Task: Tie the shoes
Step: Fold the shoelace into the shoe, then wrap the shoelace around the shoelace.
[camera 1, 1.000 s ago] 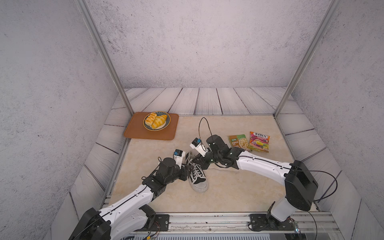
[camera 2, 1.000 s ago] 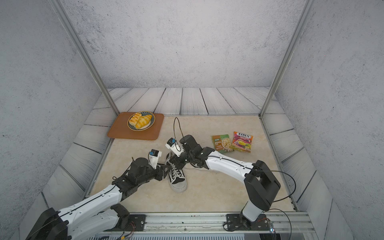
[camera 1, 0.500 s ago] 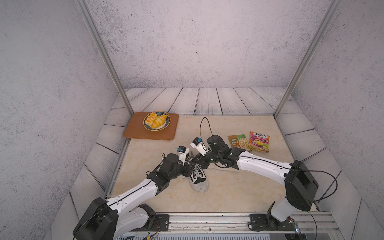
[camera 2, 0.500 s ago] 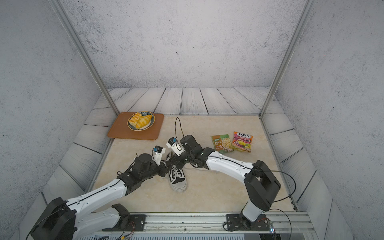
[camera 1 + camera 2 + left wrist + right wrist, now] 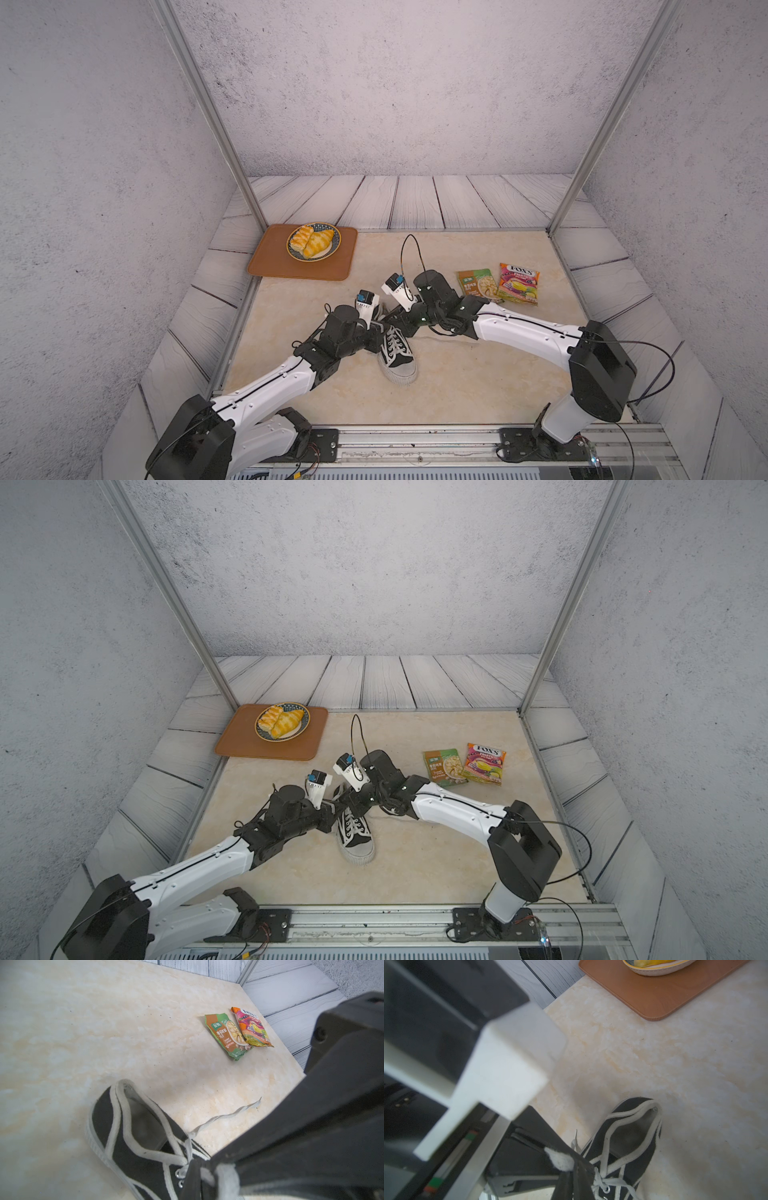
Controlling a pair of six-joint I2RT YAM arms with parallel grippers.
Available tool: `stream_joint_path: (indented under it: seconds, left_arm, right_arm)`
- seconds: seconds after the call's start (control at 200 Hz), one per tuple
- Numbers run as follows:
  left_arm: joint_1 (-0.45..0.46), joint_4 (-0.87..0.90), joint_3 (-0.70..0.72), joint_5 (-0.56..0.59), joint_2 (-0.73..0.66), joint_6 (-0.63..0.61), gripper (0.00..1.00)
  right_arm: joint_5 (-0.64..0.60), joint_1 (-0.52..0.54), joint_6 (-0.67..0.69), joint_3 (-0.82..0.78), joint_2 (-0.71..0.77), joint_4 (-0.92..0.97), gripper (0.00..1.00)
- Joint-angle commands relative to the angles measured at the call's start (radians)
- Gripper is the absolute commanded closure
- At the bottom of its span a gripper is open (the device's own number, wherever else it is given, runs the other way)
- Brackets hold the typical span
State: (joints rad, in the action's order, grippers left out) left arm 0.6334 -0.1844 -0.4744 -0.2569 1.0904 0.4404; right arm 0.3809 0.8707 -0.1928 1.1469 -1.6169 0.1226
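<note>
The shoe (image 5: 398, 355) (image 5: 354, 833), a black sneaker with white sole and laces, lies mid-table with its toe toward the front rail. Both grippers meet over its upper eyelets. My left gripper (image 5: 380, 329) (image 5: 196, 1169) comes in from the left, its fingers pressed together on a white lace at the top eyelets. My right gripper (image 5: 394, 322) (image 5: 576, 1167) reaches in from the right with its fingers close together against the same white tuft of lace. One loose lace end (image 5: 228, 1114) trails over the table beside the shoe (image 5: 135, 1136). The heel opening (image 5: 633, 1132) is empty.
A brown tray (image 5: 270, 266) holding a plate of pastries (image 5: 313, 242) sits at the back left. Two snack packets (image 5: 478, 284) (image 5: 518, 283) lie at the back right. Metal frame posts stand at the back corners, and a rail (image 5: 415, 436) runs along the front.
My left gripper has moved forward to the shoe's top eyelets and closed there. My right arm has stayed almost still at the lacing.
</note>
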Motion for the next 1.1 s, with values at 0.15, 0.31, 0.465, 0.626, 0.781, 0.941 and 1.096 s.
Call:
stream_joint_path:
  seconds: [0.15,0.31,0.465,0.626,0.781,0.941,1.096]
  left_arm:
    - [0.002,-0.004,-0.022,0.020,0.010,-0.033,1.00]
    - [0.002,-0.028,-0.001,0.017,0.014,-0.040,1.00]
    - [0.003,-0.056,0.028,0.015,0.011,-0.056,1.00]
    - [0.010,-0.060,0.036,0.014,-0.006,-0.078,1.00]
    - [0.021,-0.070,0.043,0.018,-0.012,-0.091,1.00]
    - [0.034,-0.078,0.049,0.019,-0.005,-0.100,1.00]
    - [0.043,-0.101,0.060,0.013,-0.007,-0.110,1.00]
  right_arm:
    - [-0.118,0.006,-0.038,-0.058,0.150,0.068,0.66]
    - [-0.257,0.005,-0.118,-0.112,0.241,0.162,0.56]
    - [-0.433,-0.001,-0.254,-0.152,0.286,0.307,0.51]
    - [-0.495,-0.067,-0.397,-0.204,0.297,0.420,0.50]
    - [-0.443,-0.185,-0.504,-0.249,0.258,0.454,0.53]
    - [-0.435,-0.252,-0.520,-0.224,0.175,0.541,0.56]
    - [-0.370,-0.323,-0.570,-0.261,0.125,0.512,0.57]
